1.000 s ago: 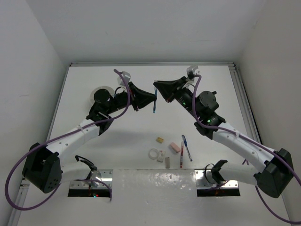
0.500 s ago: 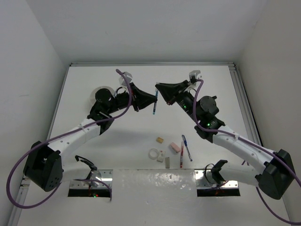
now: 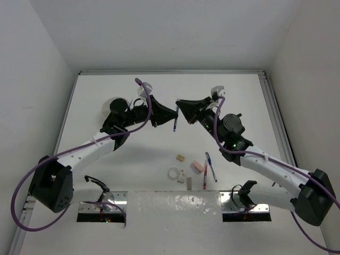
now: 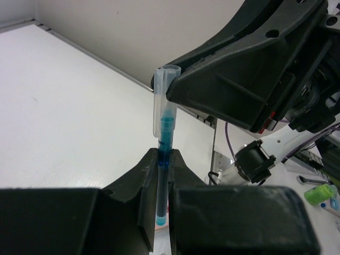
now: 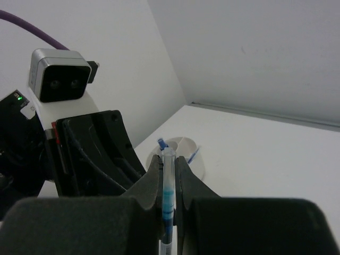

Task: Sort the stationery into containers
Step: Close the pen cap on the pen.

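A blue pen with a clear cap (image 3: 175,121) hangs upright between my two grippers above the table's far middle. My left gripper (image 3: 171,113) is shut on its lower barrel (image 4: 163,159). My right gripper (image 3: 180,108) is shut on its clear cap end (image 5: 168,175). The round white divided tub (image 5: 188,154) stands behind the pen with blue pens leaning in it; in the top view the tub (image 3: 105,109) is mostly hidden by my left arm. On the table near the front lie a tan block (image 3: 181,158), a tape ring (image 3: 173,173), a pink eraser (image 3: 197,166), a blue pen (image 3: 211,166) and a red pen (image 3: 205,179).
A white eraser (image 3: 183,175) and a small grey piece (image 3: 189,181) lie beside the tape ring. A raised rail (image 3: 273,117) runs along the table's right edge. White walls close in the far side and both sides.
Both wrists have shifted a little while staying together at the pen. The pen stays upright at about the same spot. The loose items have not moved.
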`<state>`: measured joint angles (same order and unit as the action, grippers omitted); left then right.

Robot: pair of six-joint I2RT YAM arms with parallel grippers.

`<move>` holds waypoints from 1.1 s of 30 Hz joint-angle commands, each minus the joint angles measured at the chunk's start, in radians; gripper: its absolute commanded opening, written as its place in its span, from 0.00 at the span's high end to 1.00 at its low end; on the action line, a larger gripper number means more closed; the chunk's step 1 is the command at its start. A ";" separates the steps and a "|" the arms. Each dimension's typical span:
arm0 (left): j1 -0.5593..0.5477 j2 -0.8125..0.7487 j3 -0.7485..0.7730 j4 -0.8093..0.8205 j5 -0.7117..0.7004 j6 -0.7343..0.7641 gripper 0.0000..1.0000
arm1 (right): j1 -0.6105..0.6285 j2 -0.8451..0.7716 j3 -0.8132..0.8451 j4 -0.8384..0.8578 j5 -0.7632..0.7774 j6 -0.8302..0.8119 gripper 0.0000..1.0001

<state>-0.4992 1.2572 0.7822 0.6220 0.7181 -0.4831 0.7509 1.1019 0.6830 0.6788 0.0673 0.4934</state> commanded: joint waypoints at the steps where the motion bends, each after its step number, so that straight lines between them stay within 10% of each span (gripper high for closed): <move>1: 0.047 -0.022 0.083 0.173 -0.083 -0.011 1.00 | 0.039 -0.019 -0.068 -0.128 -0.069 0.014 1.00; 33: 0.097 -0.015 0.091 0.219 -0.094 0.003 1.00 | 0.168 0.076 -0.200 -0.093 -0.001 0.050 1.00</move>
<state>-0.4557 1.2686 0.7822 0.5732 0.8059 -0.4835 0.8379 1.1213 0.5556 0.8711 0.2329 0.5255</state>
